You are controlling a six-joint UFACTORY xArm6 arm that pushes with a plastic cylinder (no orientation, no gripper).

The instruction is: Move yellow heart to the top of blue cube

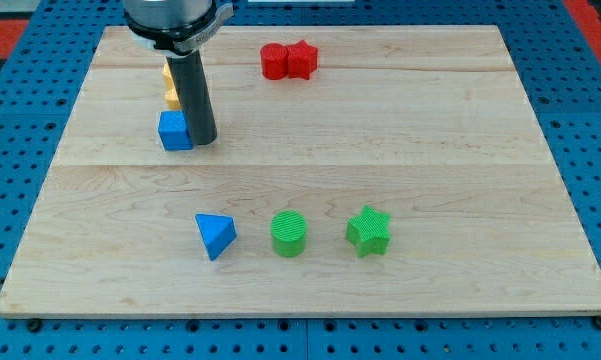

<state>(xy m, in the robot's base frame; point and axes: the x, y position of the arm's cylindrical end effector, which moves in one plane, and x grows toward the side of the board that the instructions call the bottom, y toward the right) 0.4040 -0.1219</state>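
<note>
Yellow heart (170, 88) sits just behind my rod toward the view's top-left, mostly hidden, shape hard to confirm. Blue cube (175, 131) is directly below it, touching or nearly so. My tip (202, 139) is down on the wooden board (380, 180), right against the cube's right side; rod upright. No fingers on this rig, so no open/closed state to tell. Farther off: red blocks (288, 60) to the tip's upper right; blue triangle (215, 236), green cylinder (289, 234), green star (368, 231) well below.

No readable text, labels or numbers, seemingly none on blocks, board or rod
</note>
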